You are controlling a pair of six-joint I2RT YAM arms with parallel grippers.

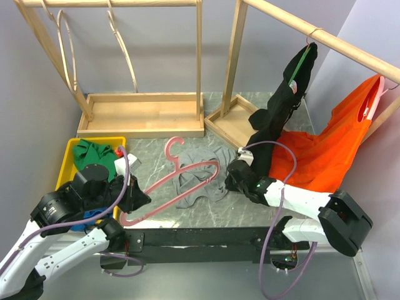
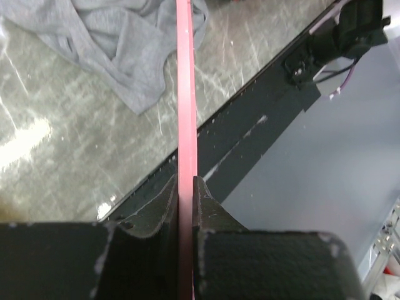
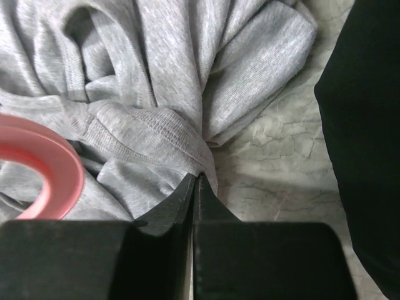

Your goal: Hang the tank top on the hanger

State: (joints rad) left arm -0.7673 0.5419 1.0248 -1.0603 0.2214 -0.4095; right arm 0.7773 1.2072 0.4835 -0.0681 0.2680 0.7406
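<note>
Within the left gripper [image 2: 185, 182], thin pink plastic hanger [image 2: 185, 94] clamped; right gripper [image 3: 194, 182] pinches crumpled grey knit tank top [image 3: 156, 75].

Left gripper [image 2: 185, 185] and right gripper [image 3: 194, 182], both clamped.

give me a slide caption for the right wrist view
Right gripper pinches a fold of the grey tank top, pink hanger held above the cloth beside it.
</note>
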